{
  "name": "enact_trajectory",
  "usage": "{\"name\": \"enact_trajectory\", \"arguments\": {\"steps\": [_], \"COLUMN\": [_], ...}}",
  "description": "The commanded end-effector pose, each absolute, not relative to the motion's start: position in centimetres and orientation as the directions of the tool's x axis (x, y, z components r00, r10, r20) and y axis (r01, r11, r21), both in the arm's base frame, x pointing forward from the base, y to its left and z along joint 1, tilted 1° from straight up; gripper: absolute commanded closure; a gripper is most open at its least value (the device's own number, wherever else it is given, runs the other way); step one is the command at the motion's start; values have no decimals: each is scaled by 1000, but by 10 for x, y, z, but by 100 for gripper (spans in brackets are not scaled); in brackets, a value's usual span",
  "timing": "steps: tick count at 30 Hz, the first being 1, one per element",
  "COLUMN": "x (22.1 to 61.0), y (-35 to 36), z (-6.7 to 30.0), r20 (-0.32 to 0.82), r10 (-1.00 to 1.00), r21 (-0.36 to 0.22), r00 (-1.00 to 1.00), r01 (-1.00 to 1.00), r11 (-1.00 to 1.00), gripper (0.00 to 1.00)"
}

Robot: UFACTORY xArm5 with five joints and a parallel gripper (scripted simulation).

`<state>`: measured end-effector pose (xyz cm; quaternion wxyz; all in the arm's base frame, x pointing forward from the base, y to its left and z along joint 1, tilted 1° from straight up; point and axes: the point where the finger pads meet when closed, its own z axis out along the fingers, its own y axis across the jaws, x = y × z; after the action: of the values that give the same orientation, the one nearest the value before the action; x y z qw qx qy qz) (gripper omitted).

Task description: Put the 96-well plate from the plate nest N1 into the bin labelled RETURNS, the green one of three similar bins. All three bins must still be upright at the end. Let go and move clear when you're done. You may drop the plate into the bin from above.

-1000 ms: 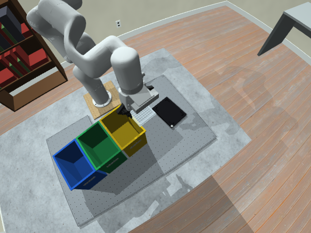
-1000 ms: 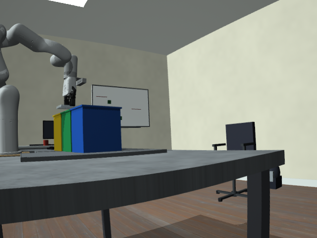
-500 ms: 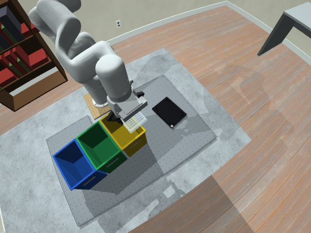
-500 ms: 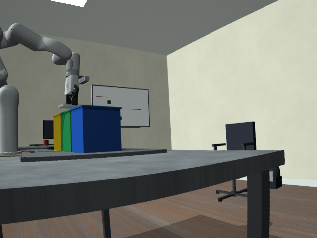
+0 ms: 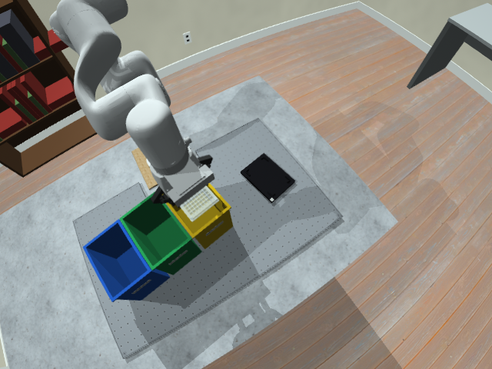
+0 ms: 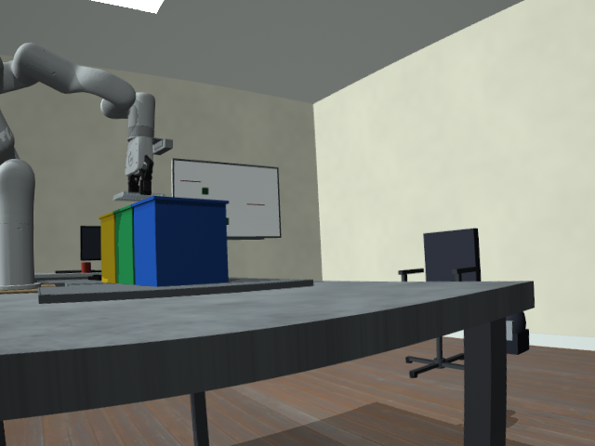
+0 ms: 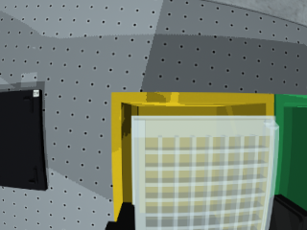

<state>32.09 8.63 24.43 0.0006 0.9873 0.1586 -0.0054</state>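
While the arm hangs over the row of bins, the gripper [image 6: 138, 186] is clamped on the 96-well plate [image 5: 199, 203], holding it level in the air above the yellow bin [image 5: 222, 222], just over rim height per the exterior view. From the wrist cam the plate [image 7: 203, 186] covers most of the yellow bin's opening [image 7: 119, 148], w/ its edge close to the green bin [image 7: 292, 153] next door but not over it. Top view: three bins stand side by side, all upright, touching or nearly so: blue bin [image 5: 119, 257] at one end, green RETURNS bin [image 5: 158, 234] in the middle, yellow nearest the arm's base. Black plate nest N1 [image 5: 267, 176] lies flat on the perforated grey board [image 5: 277, 234], well apart from the bins, nothing on it. Board sits on the worktop [image 6: 288, 311]. Gripper fingers mostly hidden under the wrist body in top view; dark finger [image 7: 287, 218] shows beside the plate in the wrist cam.
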Motion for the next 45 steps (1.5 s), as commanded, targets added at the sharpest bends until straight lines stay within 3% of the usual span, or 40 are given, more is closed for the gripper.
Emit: {"name": "enact_trajectory", "arguments": {"steps": [1, 45], "x": [325, 356], "y": [74, -45], "z": [246, 246], "r20": [-6, 2], "r10": [313, 314], "r21": [-1, 1], "r00": [950, 950], "r01": [313, 314], "r11": [-950, -950], "gripper": [100, 100]}}
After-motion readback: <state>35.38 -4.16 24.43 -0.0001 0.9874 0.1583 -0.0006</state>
